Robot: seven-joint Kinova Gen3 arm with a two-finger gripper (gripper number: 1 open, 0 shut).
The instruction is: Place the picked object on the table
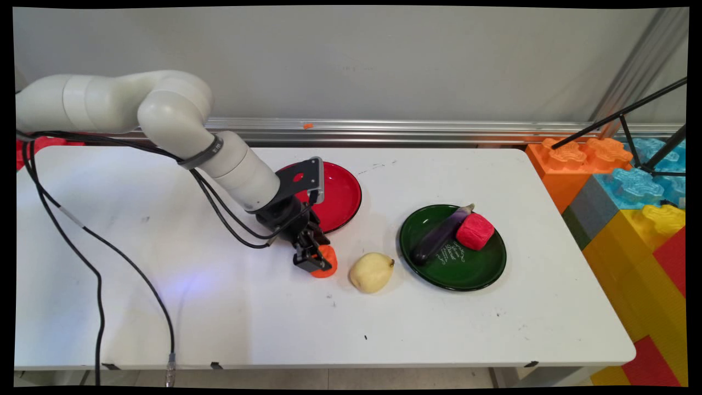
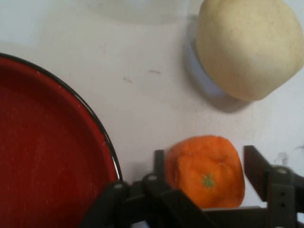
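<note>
My gripper (image 1: 317, 262) is low over the table, just in front of the red plate (image 1: 344, 193). A small orange fruit (image 1: 327, 263) sits between its fingers, and both fingers press against its sides. In the hand view the orange fruit (image 2: 206, 173) fills the gap of the gripper (image 2: 205, 164), its green stem mark facing the camera. A pale yellow pear (image 1: 372, 272) lies on the table a little to the right; in the hand view the pear (image 2: 249, 47) is at the top right. The red plate (image 2: 42, 142) fills the hand view's left side.
A green plate (image 1: 466, 271) right of the pear carries a purple eggplant (image 1: 441, 235) and a red knobbly block (image 1: 475, 231). Large coloured building blocks (image 1: 630, 186) stand off the table's right end. Black cables (image 1: 98, 274) hang from the arm across the table's left part.
</note>
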